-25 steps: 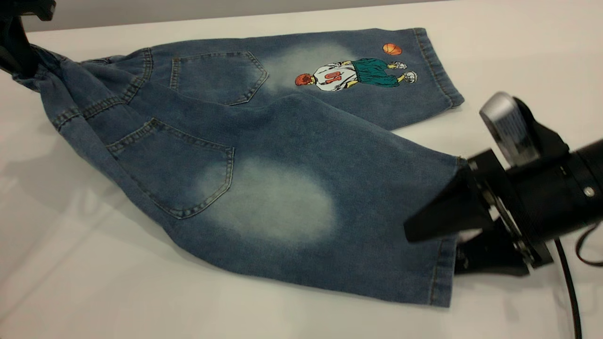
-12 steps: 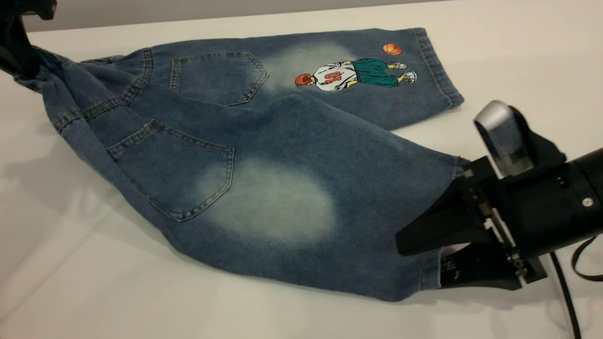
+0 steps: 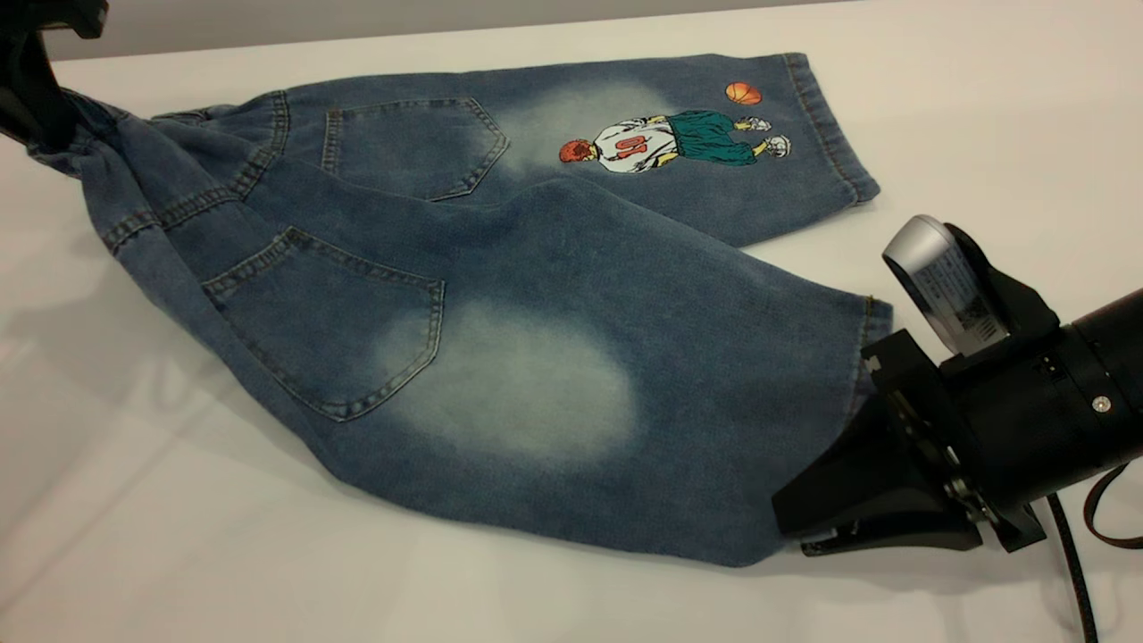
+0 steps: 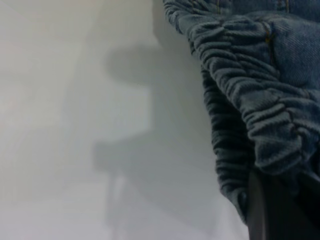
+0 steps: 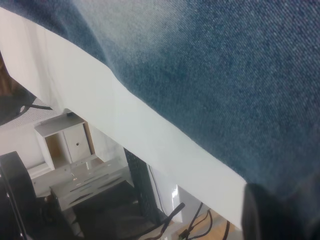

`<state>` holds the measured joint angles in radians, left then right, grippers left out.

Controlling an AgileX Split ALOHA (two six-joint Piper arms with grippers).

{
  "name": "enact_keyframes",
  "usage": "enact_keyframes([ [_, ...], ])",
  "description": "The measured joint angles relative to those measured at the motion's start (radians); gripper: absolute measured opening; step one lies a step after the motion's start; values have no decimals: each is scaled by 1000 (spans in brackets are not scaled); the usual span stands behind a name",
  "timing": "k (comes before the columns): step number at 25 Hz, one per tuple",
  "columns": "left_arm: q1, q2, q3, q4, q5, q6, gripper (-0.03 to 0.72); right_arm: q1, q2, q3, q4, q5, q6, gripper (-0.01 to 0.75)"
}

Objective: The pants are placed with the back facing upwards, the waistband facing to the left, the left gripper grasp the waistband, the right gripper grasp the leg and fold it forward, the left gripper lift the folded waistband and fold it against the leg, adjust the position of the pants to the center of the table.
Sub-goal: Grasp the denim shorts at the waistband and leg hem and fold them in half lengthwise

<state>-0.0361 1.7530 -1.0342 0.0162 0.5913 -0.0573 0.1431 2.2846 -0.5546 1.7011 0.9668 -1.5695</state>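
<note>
Now table (image 3: 982,107), one, carries one pants (image 3: 500,295) across its left and middle, waistband lifted at the left edge, two pockets up. Leg (image 3: 571,393) hem near the right edge: jaws gaping a second ago, now right gripper (image 3: 804,522) has lowered and pinched shut on it, so the fold can start. Left gripper (image 3: 40,116) clamps the bunched waistband. Two grippers.

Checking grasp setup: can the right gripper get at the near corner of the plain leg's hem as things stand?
Probably yes. The right gripper is already shut on the leg at that near hem corner, low on the table, with nothing between them.
</note>
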Motion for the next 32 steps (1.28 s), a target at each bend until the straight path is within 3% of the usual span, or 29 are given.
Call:
enact_keyframes([
  [3,0,0,0,0,0,0,78,0,0,0,-1,-21,0,20],
  [9,0,0,-4,-1,2,0,78,0,-47,-1,0,-117,0,18],
  [17,0,0,-32,-74,12,4,78,0,-222,-19,-8,-147,0,18],
  [28,0,1,-147,-78,62,4,78,-2,-357,-228,-159,-163,141,18],
  [32,0,4,-174,-78,57,4,78,-3,-369,-324,-226,-226,230,18],
])
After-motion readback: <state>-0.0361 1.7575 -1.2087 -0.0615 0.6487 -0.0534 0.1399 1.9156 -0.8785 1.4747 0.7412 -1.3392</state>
